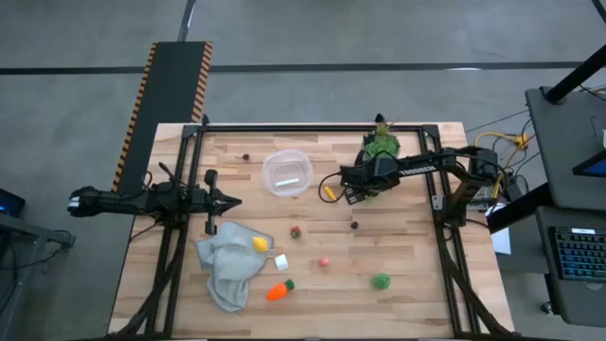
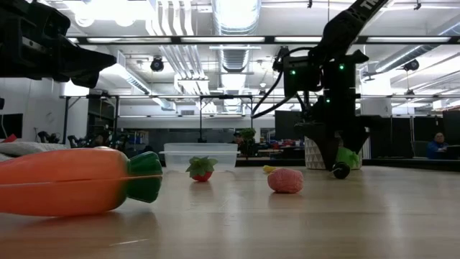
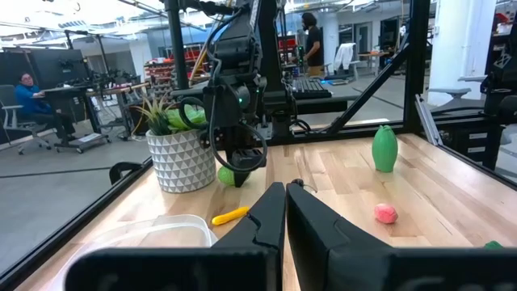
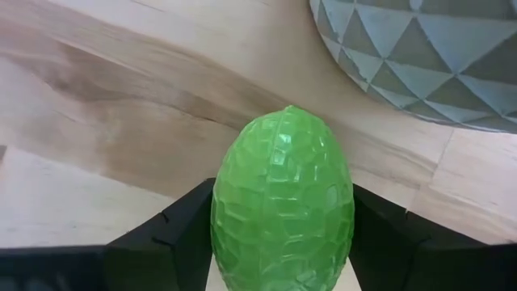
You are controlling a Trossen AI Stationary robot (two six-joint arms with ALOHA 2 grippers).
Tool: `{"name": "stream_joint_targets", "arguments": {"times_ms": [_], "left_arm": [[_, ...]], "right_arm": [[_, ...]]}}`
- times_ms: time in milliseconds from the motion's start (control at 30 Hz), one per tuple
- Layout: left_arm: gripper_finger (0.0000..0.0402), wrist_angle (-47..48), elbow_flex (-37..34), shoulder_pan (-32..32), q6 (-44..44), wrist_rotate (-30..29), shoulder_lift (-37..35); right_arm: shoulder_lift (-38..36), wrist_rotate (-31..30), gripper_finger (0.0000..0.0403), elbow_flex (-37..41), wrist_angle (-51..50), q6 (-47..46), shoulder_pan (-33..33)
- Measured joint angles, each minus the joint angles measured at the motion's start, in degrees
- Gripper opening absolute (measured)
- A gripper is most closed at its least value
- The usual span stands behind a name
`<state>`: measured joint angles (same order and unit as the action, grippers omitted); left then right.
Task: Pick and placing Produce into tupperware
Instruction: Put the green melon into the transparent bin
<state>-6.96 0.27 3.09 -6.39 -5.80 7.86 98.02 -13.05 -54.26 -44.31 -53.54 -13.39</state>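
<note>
My right gripper (image 1: 352,189) is beside the white patterned plant pot (image 1: 381,156), shut on a green, bumpy, egg-shaped produce piece (image 4: 283,210). The clear tupperware (image 1: 287,173) stands to its left, with a small yellow piece (image 1: 329,192) between them. My left gripper (image 1: 232,201) is shut and empty above the table's left part. On the table lie the carrot (image 1: 277,291), a lemon (image 1: 260,244) on a grey cloth, a red piece (image 1: 295,231), a pink piece (image 1: 324,262), another green piece (image 1: 381,280) and two dark ones (image 1: 355,225) (image 1: 246,157). My right gripper pinches the green piece between its two fingers (image 4: 182,222), one on each of the piece's long sides (image 4: 226,218). The fingers come from above, pointing down. The piece sits low by the pot's foot (image 3: 228,175); whether it still rests on the table, I cannot tell.
A grey cloth (image 1: 227,270) lies crumpled at the front left, with a small white cube (image 1: 281,262) at its right edge. The black frame rails (image 1: 312,128) run along the table's far and side edges. The plant pot stands close behind my right gripper.
</note>
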Motion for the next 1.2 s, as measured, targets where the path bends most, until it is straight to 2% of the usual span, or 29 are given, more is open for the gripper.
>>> {"name": "stream_joint_targets", "arguments": {"times_ms": [333,667,1000,1200], "left_arm": [[0.0,0.0,0.0,0.0,0.0,0.0,0.0],[0.0,0.0,0.0,0.0,0.0,0.0,0.0],[0.0,0.0,0.0,0.0,0.0,0.0,0.0],[0.0,0.0,0.0,0.0,0.0,0.0,0.0]], "right_arm": [[0.0,2.2,0.0219,-4.0,-0.1,1.2,0.7],[0.0,3.0,0.0219,-14.5,0.6,6.2,4.1],[0.2,2.5,0.0219,-23.1,3.3,11.8,4.5],[0.2,2.5,0.0219,-24.3,9.4,14.8,4.5]]}}
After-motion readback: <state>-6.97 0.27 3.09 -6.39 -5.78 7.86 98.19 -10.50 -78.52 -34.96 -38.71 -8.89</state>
